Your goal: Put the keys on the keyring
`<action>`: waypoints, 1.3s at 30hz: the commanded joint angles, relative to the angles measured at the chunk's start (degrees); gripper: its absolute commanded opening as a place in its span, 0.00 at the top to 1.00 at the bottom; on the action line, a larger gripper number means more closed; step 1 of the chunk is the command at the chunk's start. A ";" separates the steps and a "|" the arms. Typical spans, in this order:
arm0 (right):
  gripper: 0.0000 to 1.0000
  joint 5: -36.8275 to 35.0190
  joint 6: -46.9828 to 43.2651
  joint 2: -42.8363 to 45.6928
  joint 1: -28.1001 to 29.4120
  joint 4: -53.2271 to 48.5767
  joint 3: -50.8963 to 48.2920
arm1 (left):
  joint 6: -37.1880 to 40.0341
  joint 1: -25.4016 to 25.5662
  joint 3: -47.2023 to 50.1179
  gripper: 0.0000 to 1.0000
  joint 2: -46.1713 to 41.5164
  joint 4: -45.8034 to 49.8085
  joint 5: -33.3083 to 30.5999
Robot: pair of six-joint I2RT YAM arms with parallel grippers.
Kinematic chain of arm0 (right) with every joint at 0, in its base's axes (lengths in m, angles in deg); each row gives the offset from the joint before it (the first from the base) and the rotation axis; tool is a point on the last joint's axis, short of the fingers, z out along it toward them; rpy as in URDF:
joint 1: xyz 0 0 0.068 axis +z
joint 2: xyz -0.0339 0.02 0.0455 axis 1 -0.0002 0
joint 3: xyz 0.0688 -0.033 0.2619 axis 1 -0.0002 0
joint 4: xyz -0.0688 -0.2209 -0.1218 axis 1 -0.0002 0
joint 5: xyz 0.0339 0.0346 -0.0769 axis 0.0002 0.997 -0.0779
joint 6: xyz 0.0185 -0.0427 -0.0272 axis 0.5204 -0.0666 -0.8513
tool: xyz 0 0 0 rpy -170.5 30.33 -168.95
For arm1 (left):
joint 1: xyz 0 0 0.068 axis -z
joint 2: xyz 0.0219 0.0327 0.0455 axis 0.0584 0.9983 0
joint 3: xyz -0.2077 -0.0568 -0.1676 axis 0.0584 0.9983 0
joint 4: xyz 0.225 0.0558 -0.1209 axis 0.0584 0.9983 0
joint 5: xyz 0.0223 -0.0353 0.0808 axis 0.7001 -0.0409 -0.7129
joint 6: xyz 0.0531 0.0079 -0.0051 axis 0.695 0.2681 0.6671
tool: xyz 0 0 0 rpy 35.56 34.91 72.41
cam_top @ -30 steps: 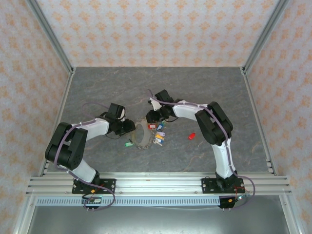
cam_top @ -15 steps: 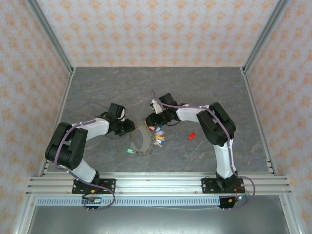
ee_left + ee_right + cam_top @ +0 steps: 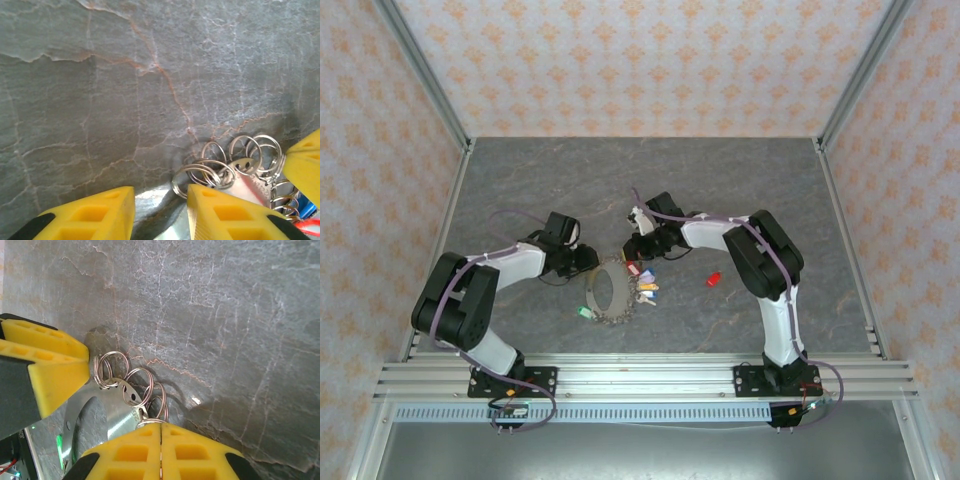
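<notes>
Grey veined stone worktop (image 3: 750, 190) lay open all round, walls well off. My arms bent inward and met mid-frame. My right pincer (image 3: 161, 426) was closed, wire rings (image 3: 112, 369) at its tips. My left pincer (image 3: 160, 194) stood part-spread, keyring (image 3: 589, 292) band in the gap; couldn't tell if gripped. Keyring lay mid-worktop, keys (image 3: 644, 284) just right of it, red key (image 3: 714, 279) apart.
</notes>
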 commanded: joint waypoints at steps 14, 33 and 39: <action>0.89 -2.79 7.87 9.30 -0.84 12.05 -7.50 | -0.22 0.19 5.94 0.31 -9.03 0.27 -4.72; 0.56 1.16 -16.65 -4.65 1.25 -18.55 11.07 | 1.87 1.52 7.31 0.66 -9.08 -0.58 5.41; 0.60 2.80 -17.83 -4.42 1.71 -19.66 9.82 | 2.30 4.94 7.45 0.67 -9.35 2.33 3.42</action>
